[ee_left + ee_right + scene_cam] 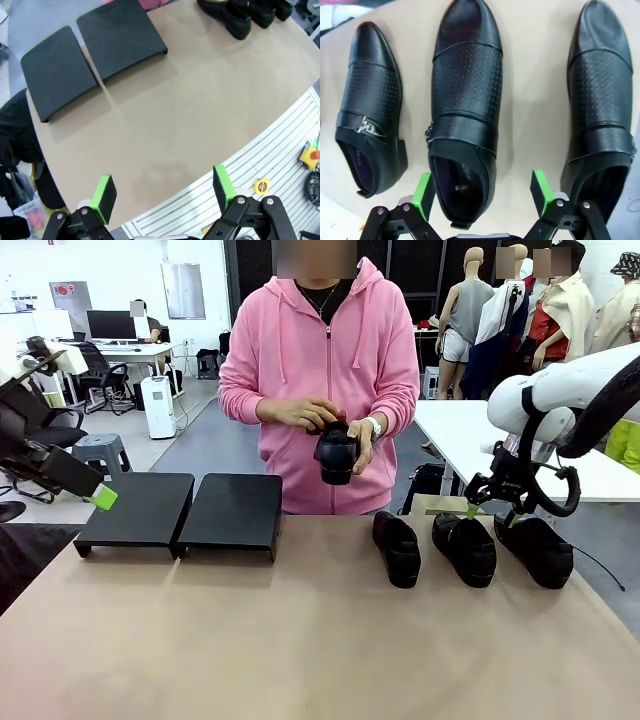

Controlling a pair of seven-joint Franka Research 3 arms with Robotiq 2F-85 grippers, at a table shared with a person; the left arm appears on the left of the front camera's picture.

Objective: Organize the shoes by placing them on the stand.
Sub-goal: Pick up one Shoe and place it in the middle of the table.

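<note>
**Front view.** My right gripper (492, 514) hangs over the far right of the table (300, 640), jaws apart and released. Below it is a row of three shoes: left shoe (398, 548), middle shoe (466, 548) and right shoe (537, 550). The fourth shoe (336, 452) is held at chest height in the person's hands (310, 415), well apart from both my grippers. The stand, made of the left platform (135, 510) and right platform (232, 512) side by side, sits at the far left of the table. My left gripper (100, 498) is high above the table, well short of the left platform.

**Right wrist view.** The heel opening of the middle shoe (465, 100) lies between my spread green pads (425, 192). I cannot tell whether they touch it. One shoe flanks it on each side.

**Left wrist view.** My left gripper (164, 187) is open and released over the table's near edge. The stand (120, 40) lies well beyond it, and the shoes (225, 17) lie farther off.
</note>
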